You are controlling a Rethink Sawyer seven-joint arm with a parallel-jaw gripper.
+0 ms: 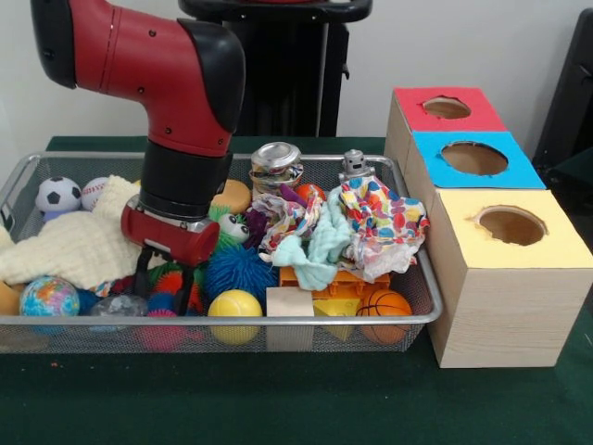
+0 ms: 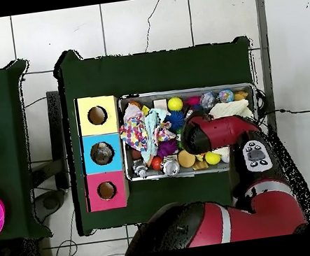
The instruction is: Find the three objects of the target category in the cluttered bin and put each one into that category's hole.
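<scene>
The wire mesh bin (image 1: 278, 320) is full of toys and also shows in the overhead view (image 2: 181, 91). My gripper (image 1: 156, 278) is down inside its left part, open, fingers astride a spiky coloured ball. One see-through crumpled bottle (image 1: 118, 306) lies just left of it at the front rim, apart from the fingers; it also shows in the overhead view (image 2: 208, 100). No other bottles show. The red-faced hole (image 1: 447, 108) is the far one on the wooden boxes at right, and shows in the overhead view (image 2: 107, 190). In the overhead view my arm (image 2: 215, 131) hides the gripper.
Blue-faced hole (image 1: 473, 158) and yellow-faced hole (image 1: 511, 225) stand nearer. In the bin: a metal can (image 1: 276, 165), a toy robot (image 1: 354, 167), a cream cloth (image 1: 83, 243), a patterned cloth (image 1: 380, 222), a soccer ball (image 1: 58, 195), a yellow ball (image 1: 234, 306), a wooden block (image 1: 290, 302).
</scene>
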